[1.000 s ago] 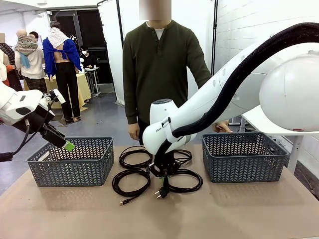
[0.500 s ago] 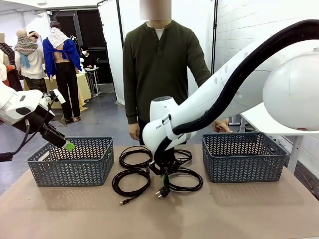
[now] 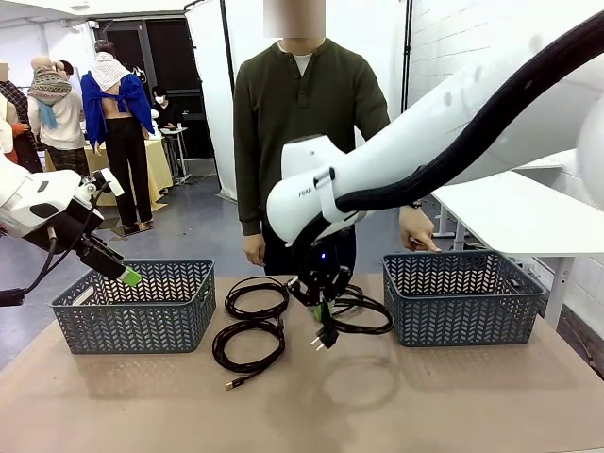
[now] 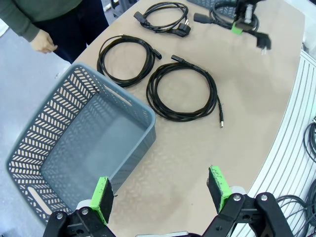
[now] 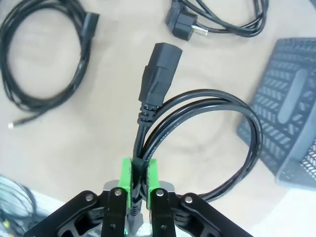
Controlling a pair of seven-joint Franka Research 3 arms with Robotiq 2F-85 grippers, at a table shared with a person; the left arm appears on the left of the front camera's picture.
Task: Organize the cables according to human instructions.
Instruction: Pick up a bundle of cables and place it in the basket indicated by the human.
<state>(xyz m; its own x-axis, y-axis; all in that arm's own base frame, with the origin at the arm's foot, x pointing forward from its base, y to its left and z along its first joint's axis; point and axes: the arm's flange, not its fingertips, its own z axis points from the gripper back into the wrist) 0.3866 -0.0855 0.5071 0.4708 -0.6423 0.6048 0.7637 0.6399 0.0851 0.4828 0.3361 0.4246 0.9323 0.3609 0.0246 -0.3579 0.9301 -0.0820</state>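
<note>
My right gripper (image 3: 321, 307) is shut on one black cable (image 3: 362, 330) and holds it clear of the table, its plug (image 3: 326, 340) dangling below. In the right wrist view the green pads (image 5: 127, 180) pinch the strands of that cable (image 5: 158, 74), and its loop hangs to the right. Two coiled cables (image 3: 257, 297) (image 3: 247, 344) lie on the table left of the gripper. A third one (image 5: 217, 19) lies past the held cable. My left gripper (image 4: 159, 192) is open above the left basket (image 3: 132, 321). The human (image 3: 302, 123) stands at the far side.
A second grey basket (image 3: 462, 311) stands at the right, and the person's hand (image 3: 420, 241) rests by its far rim. The brown table (image 3: 425, 406) has free room in front. A white table (image 3: 528, 212) stands off to the right.
My right gripper has risen with the cable, lifting its coil and plug off the table. The left arm has stayed still.
</note>
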